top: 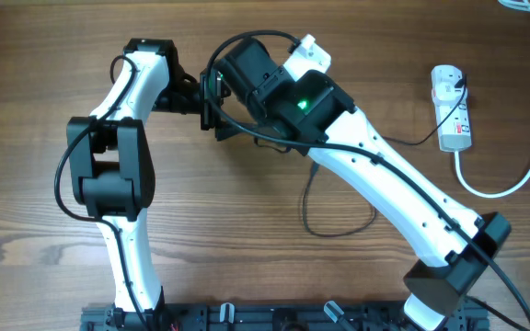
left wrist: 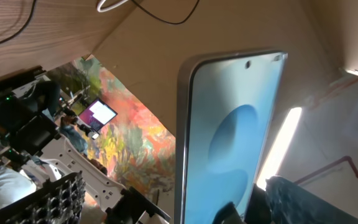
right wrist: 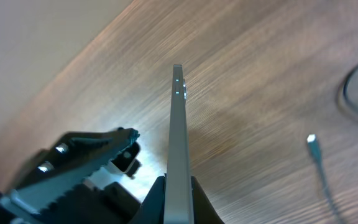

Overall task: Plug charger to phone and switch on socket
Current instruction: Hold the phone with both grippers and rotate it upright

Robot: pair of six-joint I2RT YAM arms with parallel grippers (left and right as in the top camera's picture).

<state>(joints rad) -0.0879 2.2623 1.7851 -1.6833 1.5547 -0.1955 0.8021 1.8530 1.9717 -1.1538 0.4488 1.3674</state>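
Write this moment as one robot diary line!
right gripper: shut on phone | charger: tip loose on table, not plugged in | socket: untouched, far right

Teal phone [left wrist: 229, 137] aloft; charger [right wrist: 316, 146] and white socket [top: 452, 108] on tabletop [top: 26, 202].

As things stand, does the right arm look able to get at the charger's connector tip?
Probably yes, but not at once. The connector tip lies bare on the table, nothing over it. However, the right gripper seems to clasp the phone, so it must let go first.
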